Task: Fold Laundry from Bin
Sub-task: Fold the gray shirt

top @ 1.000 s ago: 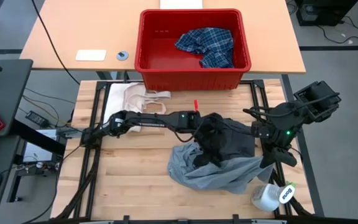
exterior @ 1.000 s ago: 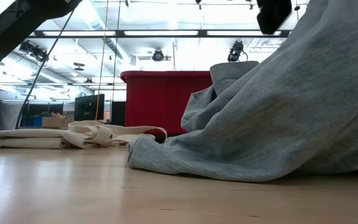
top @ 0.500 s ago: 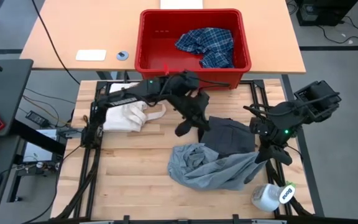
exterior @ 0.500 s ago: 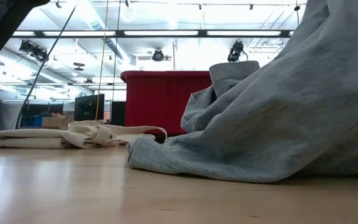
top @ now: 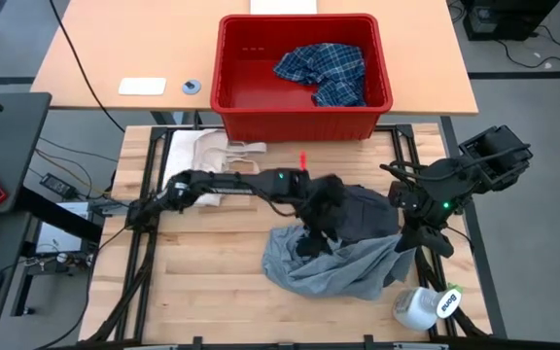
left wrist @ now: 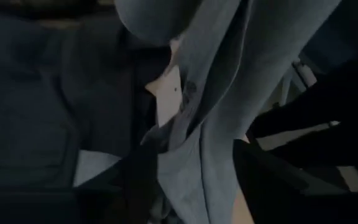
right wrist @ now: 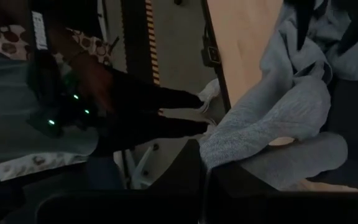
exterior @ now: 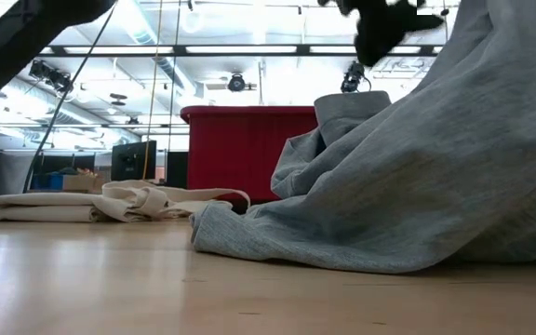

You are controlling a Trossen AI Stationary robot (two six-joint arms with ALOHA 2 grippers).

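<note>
A light grey garment (top: 331, 267) lies crumpled on the wooden table, its right part drawn up to my right gripper (top: 406, 239), which is shut on it. A dark grey garment (top: 366, 208) lies just beyond it. My left gripper (top: 321, 233) reaches in from the left over both garments. In the left wrist view it (left wrist: 194, 155) stands open, with a raised fold of the light grey garment (left wrist: 216, 93) between its fingers. The red bin (top: 304, 122) stands at the far edge and holds a blue-and-white plaid shirt (top: 324, 70). My left gripper has the grey fold between its open fingers; whether they touch it I cannot tell. My right gripper pinches a bunched edge of the light grey garment (right wrist: 224, 146) between its two fingers, slanting down from the table's right. The cloth slopes down from the hold, and most of it lies on the table (exterior: 342, 233).
A cream-white cloth with strap loops (top: 207, 151) lies at the far left of the table. A white bottle (top: 426, 307) stands near the front right corner. Bare wood (top: 202, 282) lies at the near left. Beyond the bin is a desk with a small white box (top: 142, 86).
My left gripper swung up and toward the far edge, close to the bin, then came back down over the garments in the middle of the table. The garments have kept their places, and the light grey one stays raised at its right.
</note>
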